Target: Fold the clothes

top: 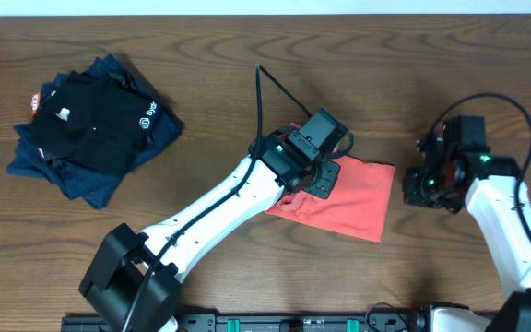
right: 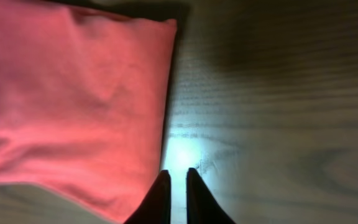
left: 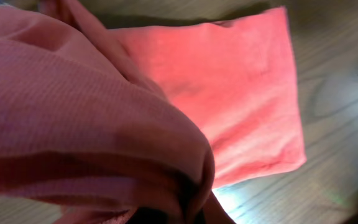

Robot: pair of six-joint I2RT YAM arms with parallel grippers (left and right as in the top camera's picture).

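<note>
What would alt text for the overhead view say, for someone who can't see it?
A folded coral-red T-shirt lies in the middle of a wooden table, its left side bunched in the left gripper. The right gripper hangs over bare wood just off the shirt's right edge; a pile of dark clothes sits far left.

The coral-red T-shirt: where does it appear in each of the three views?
Overhead: coral-red T-shirt right of centre, partly under the left gripper.
Left wrist: fills most of the picture, bunched at the near left.
Right wrist: left half.
Shared landmark: its straight edge against the bare wooden table.
</note>
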